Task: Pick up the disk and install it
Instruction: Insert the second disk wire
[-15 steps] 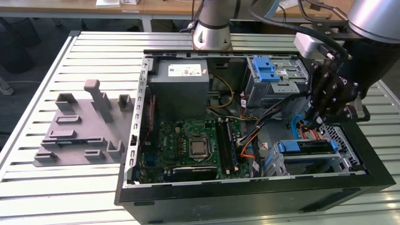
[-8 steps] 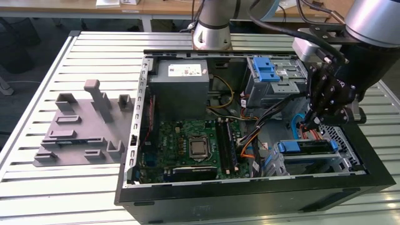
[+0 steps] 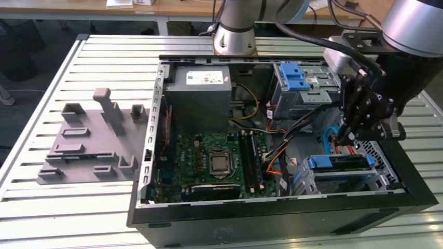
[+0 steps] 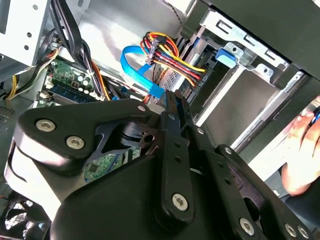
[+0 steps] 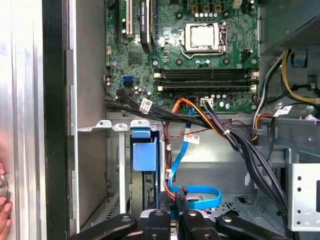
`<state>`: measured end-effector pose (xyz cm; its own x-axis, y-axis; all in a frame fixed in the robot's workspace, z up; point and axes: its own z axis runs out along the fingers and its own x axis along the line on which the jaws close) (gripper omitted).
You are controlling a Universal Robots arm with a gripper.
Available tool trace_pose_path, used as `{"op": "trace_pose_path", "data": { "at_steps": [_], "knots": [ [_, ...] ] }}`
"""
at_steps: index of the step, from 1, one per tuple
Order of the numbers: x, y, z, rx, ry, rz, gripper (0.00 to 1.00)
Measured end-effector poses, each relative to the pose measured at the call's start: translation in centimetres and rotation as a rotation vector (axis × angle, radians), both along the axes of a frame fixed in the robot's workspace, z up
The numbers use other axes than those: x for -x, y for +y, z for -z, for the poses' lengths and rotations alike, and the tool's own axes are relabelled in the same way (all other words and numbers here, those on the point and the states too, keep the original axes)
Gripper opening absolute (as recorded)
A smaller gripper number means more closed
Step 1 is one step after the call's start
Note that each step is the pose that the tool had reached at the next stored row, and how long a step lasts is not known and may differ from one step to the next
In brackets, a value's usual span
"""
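Observation:
The disk (image 3: 338, 163), a grey drive in a blue plastic bracket, sits in the metal bay at the case's near corner on the exterior view's right. Its blue bracket handle (image 5: 145, 155) stands in the bay slot, and its blue tab (image 4: 226, 55) pokes out of the silver bay. My gripper (image 3: 344, 140) hangs just above and behind the disk, not touching it. Its fingers are closed on the blue flat cable in both wrist views (image 5: 175, 197) (image 4: 172, 99).
The open computer case (image 3: 277, 215) lies on a slatted metal table (image 3: 41, 207). Inside are the motherboard (image 3: 211, 161), the grey power supply (image 3: 201, 98), a silver cage with a blue latch (image 3: 294, 78) and cable bundles (image 5: 240, 145). A blue flat cable (image 5: 200, 196) loops near my fingertips. A grey fixture (image 3: 90, 145) lies on the table. A person's hand (image 4: 302, 150) rests beside the case.

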<state>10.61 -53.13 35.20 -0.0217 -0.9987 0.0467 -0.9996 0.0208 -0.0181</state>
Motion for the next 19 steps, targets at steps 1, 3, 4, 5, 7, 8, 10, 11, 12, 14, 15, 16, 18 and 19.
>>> {"op": "trace_pose_path", "data": {
  "at_steps": [1,3,4,5,7,8,10,11,12,14,15,16,18,19],
  "knots": [
    [0.0,-0.02,0.03,0.0001,-0.002,-0.002,0.16],
    [0.0,-0.03,0.14,0.0002,-0.0057,-0.007,0.16],
    [0.1,-0.04,0.23,0.0,-0.0075,-0.011,0.16],
    [0.1,-0.05,0.34,0.0,-0.0087,-0.016,0.16],
    [0.2,-0.14,0.52,0.0004,-0.0108,-0.023,0.16],
    [0.3,-0.26,0.58,0.0005,-0.0114,-0.025,0.16],
    [0.3,-0.5,0.74,0.0003,-0.0143,-0.027,0.16],
    [0.3,-0.62,0.8,0.0002,-0.0161,-0.028,0.16],
    [0.3,-0.67,0.82,0.0004,-0.0168,-0.028,0.16],
    [0.3,-0.69,0.85,0.0004,-0.0172,-0.028,0.16],
    [0.3,-0.72,0.89,0.0003,-0.0178,-0.029,0.16],
    [0.3,-0.77,0.92,0.0005,-0.0187,-0.03,0.16],
    [0.3,-0.92,1.01,0.0004,-0.0221,-0.034,0.16],
    [0.3,-1.02,1.05,0.0003,-0.0239,-0.037,0.16]
  ]
}}
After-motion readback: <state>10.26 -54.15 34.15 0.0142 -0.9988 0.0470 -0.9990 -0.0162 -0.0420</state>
